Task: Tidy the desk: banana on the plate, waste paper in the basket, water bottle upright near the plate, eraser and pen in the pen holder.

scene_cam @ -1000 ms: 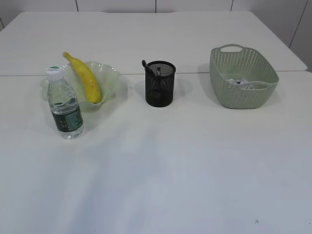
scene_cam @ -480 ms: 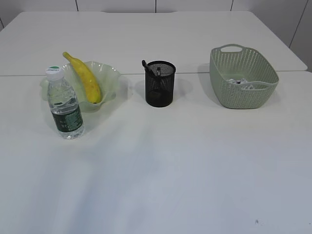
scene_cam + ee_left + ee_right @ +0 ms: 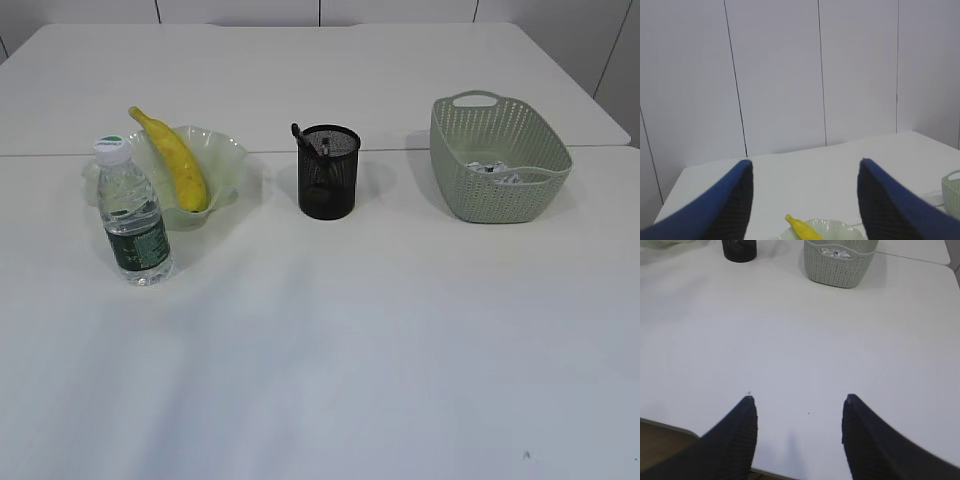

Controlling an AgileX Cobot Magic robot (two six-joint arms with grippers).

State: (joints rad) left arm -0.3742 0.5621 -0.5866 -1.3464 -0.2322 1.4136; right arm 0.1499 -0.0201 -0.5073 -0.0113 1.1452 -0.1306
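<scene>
On the white table [image 3: 400,330], the banana [image 3: 175,160] is laid in the plate [image 3: 228,160], with the bottle [image 3: 132,212] stood upright just in front of it. The pen [image 3: 303,138] is seen in the holder [image 3: 328,172] and the paper [image 3: 495,172] in the basket [image 3: 495,155]. The left gripper [image 3: 805,200] and right gripper [image 3: 799,432] are held with jaws apart, nothing clamped
</scene>
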